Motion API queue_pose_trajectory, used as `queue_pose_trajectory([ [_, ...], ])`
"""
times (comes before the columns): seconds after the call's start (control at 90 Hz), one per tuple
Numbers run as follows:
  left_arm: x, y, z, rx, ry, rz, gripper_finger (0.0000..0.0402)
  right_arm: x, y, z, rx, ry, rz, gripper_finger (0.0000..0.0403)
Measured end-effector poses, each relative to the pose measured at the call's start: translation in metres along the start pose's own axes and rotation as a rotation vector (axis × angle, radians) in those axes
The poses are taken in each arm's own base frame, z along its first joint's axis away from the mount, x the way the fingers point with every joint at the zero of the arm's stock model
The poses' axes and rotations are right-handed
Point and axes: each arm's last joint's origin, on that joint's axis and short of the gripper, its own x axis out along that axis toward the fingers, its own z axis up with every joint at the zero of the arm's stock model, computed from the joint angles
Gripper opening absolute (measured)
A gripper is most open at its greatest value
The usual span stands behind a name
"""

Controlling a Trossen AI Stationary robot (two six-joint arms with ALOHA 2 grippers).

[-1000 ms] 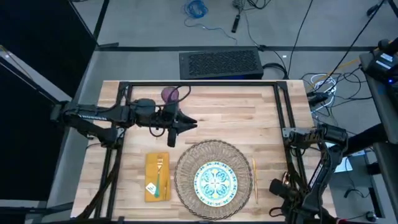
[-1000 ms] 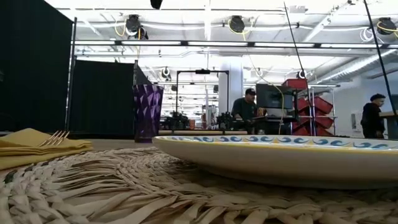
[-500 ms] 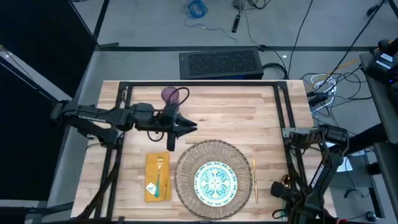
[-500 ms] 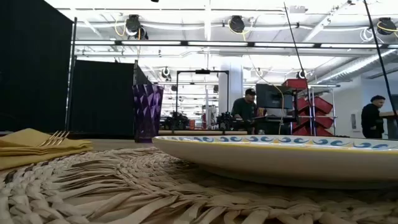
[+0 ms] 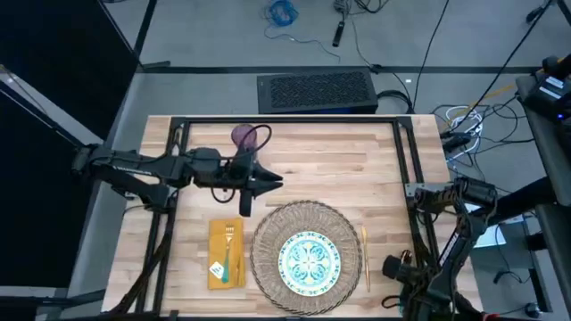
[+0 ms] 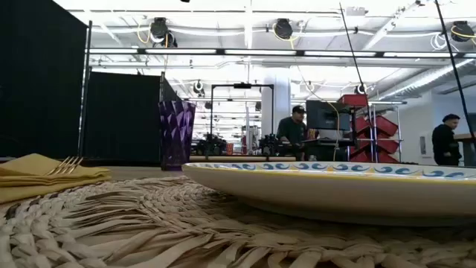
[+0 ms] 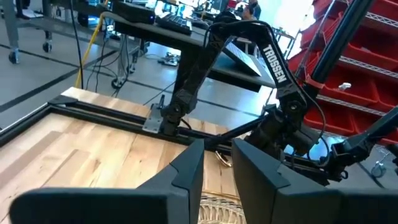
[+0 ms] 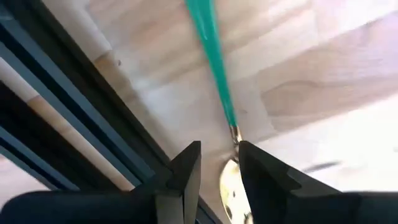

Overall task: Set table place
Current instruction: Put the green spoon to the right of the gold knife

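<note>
On the table [image 5: 357, 160] the woven mat [image 5: 268, 234] lies near the front edge, and the patterned plate [image 5: 310, 261] rests on it. To its left, the yellow napkin [image 5: 227, 253] carries a fork [image 5: 229, 235]. The purple tumbler [image 5: 243, 135] stands upright at the far left. A gold piece of cutlery [image 5: 364, 257] lies right of the mat. My left gripper [image 5: 278, 181] hovers between tumbler and mat, open by a narrow gap, with nothing in it. My right gripper [image 8: 221, 155], narrowly open, hangs over the teal-handled spoon [image 8: 208, 43] at the near right corner. My right gripper points down at the spoon, whose gold bowl [image 8: 231, 186] shows in the gap between the fingertips, partly behind one finger. The teal handle runs away from the fingers over the wood. I cannot tell whether the fingers touch the bowl.
A black metal frame [image 5: 415, 192] runs round the tabletop and passes close beside my right gripper [image 5: 393, 267]. Bare wood lies between tumbler and right rail. Beyond the far edge there is a room with shelves and people.
My right gripper has shifted a little at the near right corner, first toward the near edge, then back toward the mat. Mat, plate, napkin and tumbler have kept their places.
</note>
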Motion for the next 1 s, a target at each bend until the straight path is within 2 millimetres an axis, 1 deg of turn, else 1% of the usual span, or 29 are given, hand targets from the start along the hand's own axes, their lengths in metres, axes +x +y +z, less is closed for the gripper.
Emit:
queue_pose_trajectory([
  [0.178, 0.000, -0.001, -0.001, 0.001, 0.014, -0.005, 0.0068, -0.003, -0.005, 0.004, 0.018, -0.029, -0.011, 0.0093],
  [0.233, 0.000, -0.002, -0.002, 0.002, 0.017, -0.009, 0.0068, -0.003, -0.006, 0.004, 0.072, -0.029, -0.009, 0.0093],
  [0.289, 0.000, -0.004, -0.003, 0.004, 0.020, -0.015, 0.0068, -0.006, -0.008, 0.003, 0.176, -0.011, -0.009, 0.0093],
  [0.433, 0.000, -0.005, -0.003, 0.030, 0.025, -0.032, 0.0068, -0.028, -0.028, 0.006, 0.582, -0.009, -0.062, 0.0093],
  [0.511, 0.000, -0.005, -0.003, 0.045, 0.025, -0.034, 0.0068, -0.042, -0.040, 0.011, 0.815, -0.075, -0.112, 0.0093],
  [0.6, 0.000, -0.006, -0.004, 0.056, 0.028, -0.038, 0.0068, -0.055, -0.054, 0.016, 1.148, -0.190, -0.159, 0.0093],
  [0.689, 0.000, -0.007, -0.004, 0.056, 0.033, -0.047, 0.0068, -0.058, -0.061, 0.016, 1.521, -0.265, -0.159, 0.0093],
  [0.767, 0.000, -0.008, -0.004, 0.056, 0.041, -0.073, 0.0068, -0.057, -0.056, 0.017, 1.797, -0.301, -0.123, 0.0093],
  [0.844, -0.001, -0.009, -0.005, 0.055, 0.051, -0.106, 0.0068, -0.057, -0.048, 0.021, 2.025, -0.342, -0.041, 0.0093],
  [0.933, -0.001, -0.010, -0.006, 0.058, 0.068, -0.128, 0.0068, -0.058, -0.039, 0.029, 2.186, -0.386, 0.082, 0.0093],
  [1.0, -0.001, -0.012, -0.009, 0.071, 0.088, -0.134, 0.0068, -0.055, -0.033, 0.033, 2.227, -0.381, 0.118, 0.0093],
])
